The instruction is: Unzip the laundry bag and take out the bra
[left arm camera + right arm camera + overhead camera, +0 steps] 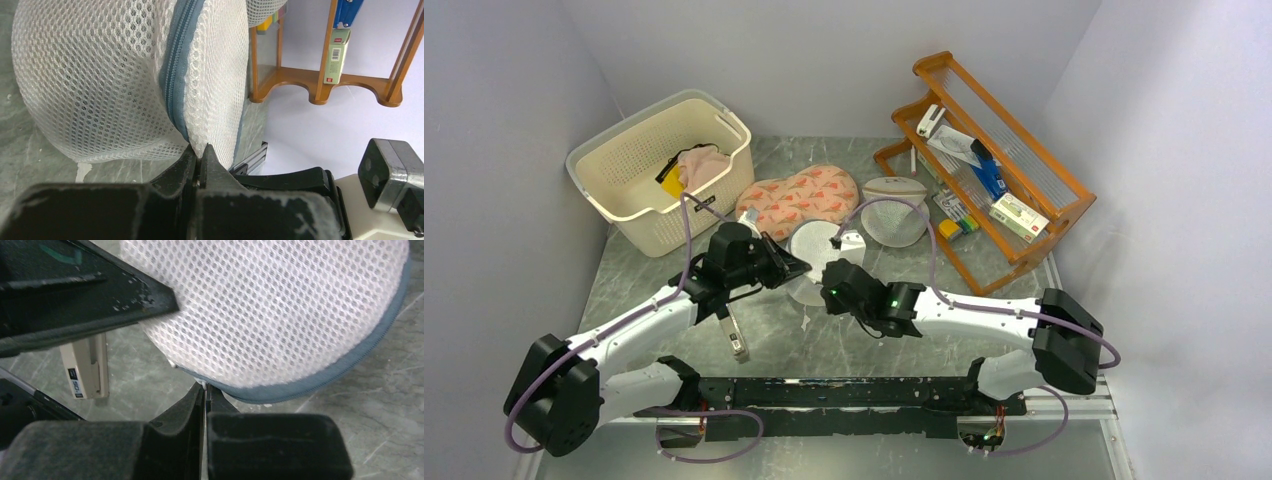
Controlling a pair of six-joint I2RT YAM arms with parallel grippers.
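Observation:
The laundry bag [817, 248], a white round mesh drum with a blue-grey zip, lies mid-table between my two grippers. My left gripper [798, 267] is shut on the mesh at the bag's edge [202, 150], beside the zip [172, 75]. My right gripper [832, 276] is shut on a small white tab at the zip rim [205, 386], under the bag [270, 315]. A left finger [100, 290] presses the bag's top there. The zip looks closed where it shows. The bra is hidden.
A white cone-shaped mesh bag [894, 212] and a peach patterned padded item [799, 198] lie just behind the bag. A cream basket [639, 165] holding pink cloth stands back left. A wooden rack [984, 160] stands back right. A beige tool [736, 335] lies near the left arm.

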